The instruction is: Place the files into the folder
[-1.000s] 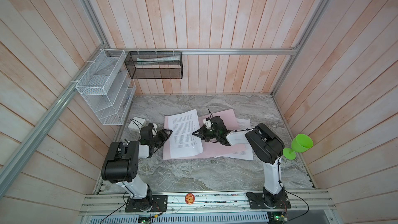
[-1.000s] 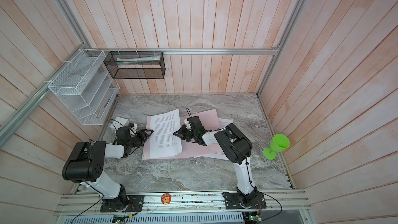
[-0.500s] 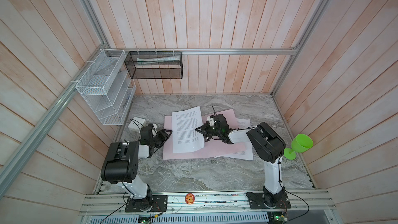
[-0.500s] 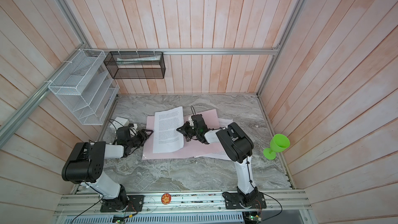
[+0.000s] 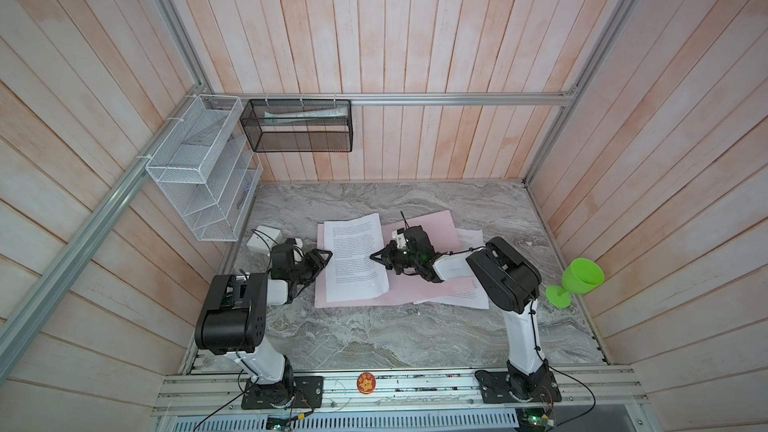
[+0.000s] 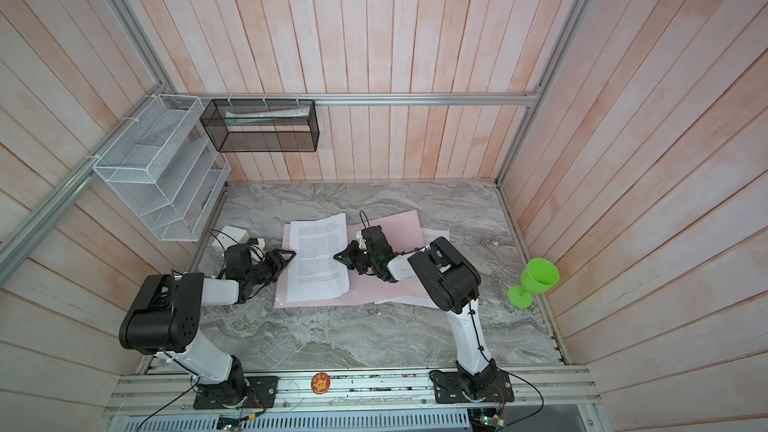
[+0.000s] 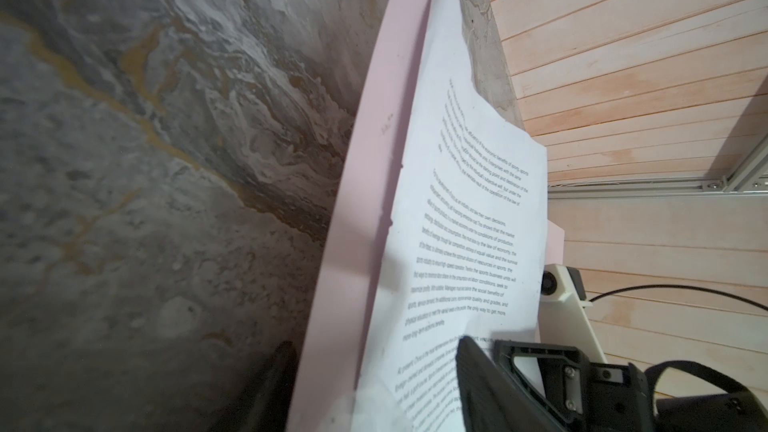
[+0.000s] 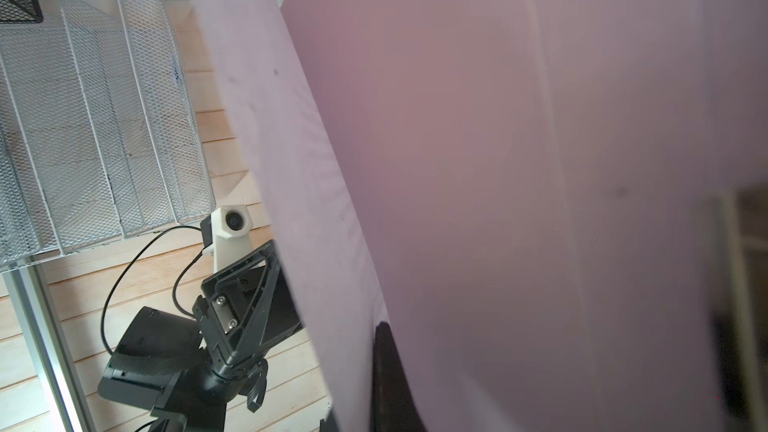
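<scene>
The pink folder (image 5: 432, 224) (image 6: 399, 222) lies open and flat on the marble table in both top views. One printed sheet of the files (image 5: 353, 259) (image 6: 318, 259) rests over its left half with its right edge lifted. My right gripper (image 5: 374, 257) (image 6: 337, 257) is shut on that edge. In the right wrist view one dark finger (image 8: 386, 367) shows between the sheet and the folder (image 8: 519, 160). My left gripper (image 5: 326, 255) (image 7: 374, 388) is open, its jaws straddling the left edges of the folder (image 7: 353, 222) and the sheet (image 7: 465, 222). More files (image 5: 469, 238) lie under the folder's right side.
A green goblet (image 5: 579, 280) stands at the table's right edge. A white wire mesh rack (image 5: 203, 172) hangs on the left wall and a black mesh basket (image 5: 299, 126) on the back wall. Bare marble stretches in front of the folder.
My right gripper has hardly moved the sheet overall; it is still over the folder's left half, its left edge near my left jaws. The left arm has stayed still.
</scene>
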